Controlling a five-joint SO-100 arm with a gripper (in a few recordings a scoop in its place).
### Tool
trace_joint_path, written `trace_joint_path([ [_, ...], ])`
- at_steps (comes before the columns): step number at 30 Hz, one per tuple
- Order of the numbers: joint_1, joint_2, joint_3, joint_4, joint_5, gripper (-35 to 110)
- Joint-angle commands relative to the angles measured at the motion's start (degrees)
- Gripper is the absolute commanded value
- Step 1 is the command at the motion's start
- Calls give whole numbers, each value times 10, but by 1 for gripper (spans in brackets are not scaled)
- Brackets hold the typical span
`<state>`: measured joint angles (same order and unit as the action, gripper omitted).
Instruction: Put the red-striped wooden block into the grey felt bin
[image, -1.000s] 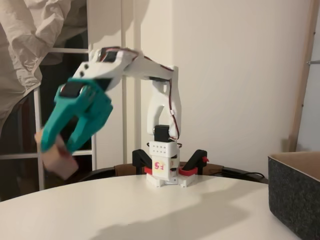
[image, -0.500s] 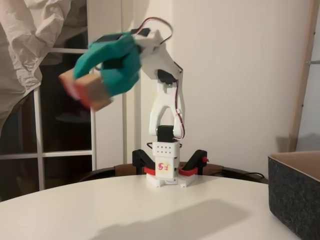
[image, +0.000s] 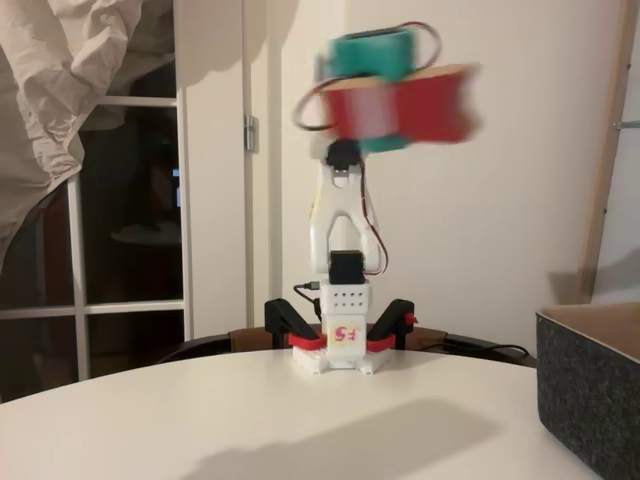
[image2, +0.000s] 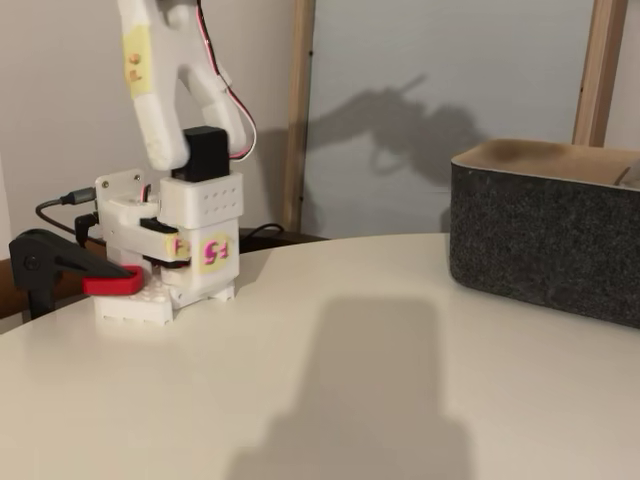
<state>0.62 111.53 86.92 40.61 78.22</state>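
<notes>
My teal gripper is raised high above the arm's base, motion-blurred, and shut on the red-striped wooden block, whose red face points toward the camera. The grey felt bin stands at the right edge of the table, far below and to the right of the block. In a fixed view the grey felt bin stands at the right, with its tan inside showing at the rim, and the arm's white lower links rise out of the top of the picture.
The arm's base is clamped at the table's far edge with black and red clamps. The round white table spreads in front. A window and a hanging cloth are at the left.
The arm swung up and to the right with the block, from low at the left to high above its base. The block's red face now turns toward the camera.
</notes>
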Motion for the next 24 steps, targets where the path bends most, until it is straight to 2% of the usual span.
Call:
trace_joint_path([
  [1,-63,33,-15,-19,-5,5],
  [10,-242,-10,-12,-20,-50,5],
  [15,-328,-77,-14,-21,-113,8],
  [24,-410,-200,-13,-23,-227,9],
])
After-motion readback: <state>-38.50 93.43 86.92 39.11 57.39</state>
